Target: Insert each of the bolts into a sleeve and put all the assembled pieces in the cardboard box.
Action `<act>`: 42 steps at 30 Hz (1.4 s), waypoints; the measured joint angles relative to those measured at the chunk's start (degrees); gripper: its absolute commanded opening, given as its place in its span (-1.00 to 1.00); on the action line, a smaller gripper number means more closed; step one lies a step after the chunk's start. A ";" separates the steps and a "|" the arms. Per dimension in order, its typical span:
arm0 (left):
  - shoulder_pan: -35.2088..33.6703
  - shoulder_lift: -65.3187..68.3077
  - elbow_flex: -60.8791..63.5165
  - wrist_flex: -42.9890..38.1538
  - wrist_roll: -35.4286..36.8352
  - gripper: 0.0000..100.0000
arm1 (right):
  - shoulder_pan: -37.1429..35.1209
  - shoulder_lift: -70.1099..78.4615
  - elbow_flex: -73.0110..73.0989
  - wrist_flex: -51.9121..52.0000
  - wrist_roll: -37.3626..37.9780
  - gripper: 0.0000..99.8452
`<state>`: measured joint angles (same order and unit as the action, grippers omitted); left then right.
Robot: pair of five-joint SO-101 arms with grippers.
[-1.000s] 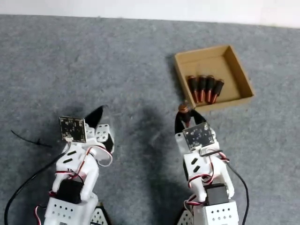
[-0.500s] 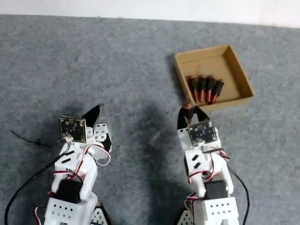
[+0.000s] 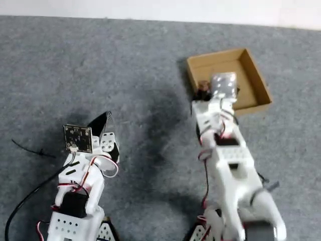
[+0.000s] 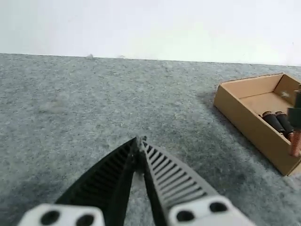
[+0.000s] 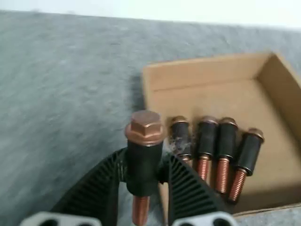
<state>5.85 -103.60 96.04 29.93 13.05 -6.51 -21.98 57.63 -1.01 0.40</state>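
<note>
Bolt (image 5: pixel 144 126): copper, hexagonal head and slim shank, pushed through a black cylindrical sleeve (image 5: pixel 141 172); held upright between the fingers of the right pincer (image 5: pixel 143 165).
Grasp, right pincer (image 3: pixel 203 95): clenched on the sleeve, one ribbed black finger on each side.
Cardboard box (image 5: pixel 202 73): brown, square, shallow, open-topped; just beyond the right pincer, its near corner beneath the fingers.
Assembled pieces (image 5: pixel 211 146): four, same copper and black, side by side on the box floor just beyond the right pincer.
Grasp, left pincer (image 4: pixel 138 142): clenched on nothing, ribbed tips meeting; the box (image 4: pixel 244 117) lies well off to one side.
Worktop (image 3: pixel 100 60): grey, fuzzy, felt-like.
Change: the right arm has stretched forward, carrying its piece from short of the box's near wall to the box; the left arm has kept its place.
</note>
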 measured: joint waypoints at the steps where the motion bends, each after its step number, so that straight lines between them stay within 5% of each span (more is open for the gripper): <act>1: 0.00 0.00 0.00 0.00 0.00 -0.97 | 1.14 3.52 -1.76 -1.58 -1.32 -0.99; 11: 0.00 0.00 0.00 0.00 0.00 -0.97 | 13.27 28.92 -15.21 -9.58 -9.58 -0.99; 19: 0.00 0.00 0.00 0.00 0.00 -0.97 | 15.47 34.73 -19.87 -9.67 -12.66 -0.97; 23: 0.00 0.00 0.00 0.00 0.00 -0.97 | 14.77 34.73 -19.87 -9.67 -12.66 -0.72; 32: 0.00 0.00 0.00 0.00 0.00 -0.97 | 7.47 34.64 -19.96 -9.67 1.93 -0.58; 42: 0.00 0.00 0.00 0.00 0.00 -0.97 | 5.36 25.14 -13.19 -9.67 3.25 -0.58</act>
<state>5.85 -103.60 96.04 29.93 13.05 -1.14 3.16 44.44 -10.68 3.65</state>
